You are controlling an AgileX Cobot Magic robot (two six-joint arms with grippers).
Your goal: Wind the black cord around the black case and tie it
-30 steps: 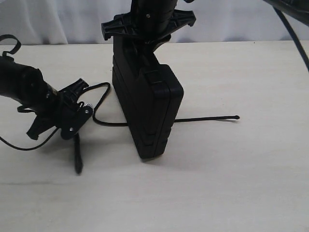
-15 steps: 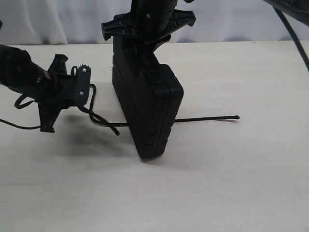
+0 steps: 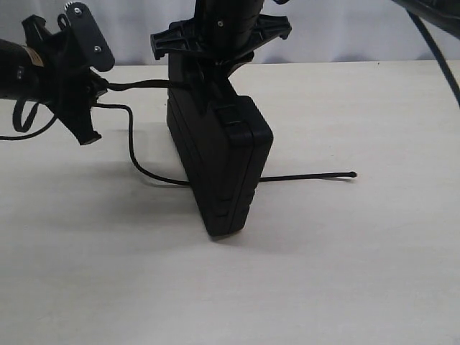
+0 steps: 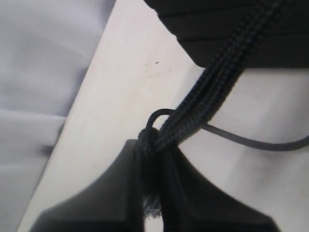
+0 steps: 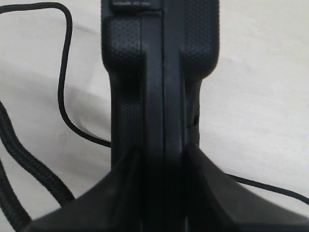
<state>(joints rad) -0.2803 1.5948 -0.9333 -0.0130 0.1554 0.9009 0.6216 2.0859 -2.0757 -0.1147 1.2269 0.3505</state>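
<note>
Black cord [image 3: 309,177], pinched in the closed left fingers [image 4: 106,193] above the back-left edge of the tabletop [image 3: 345,273], runs taut to the black case [image 3: 223,158], which stands on edge toward the back edge, clamped by the right fingers [image 5: 96,203]; best lead it round the case under steady tension, clear of that clamp.
</note>
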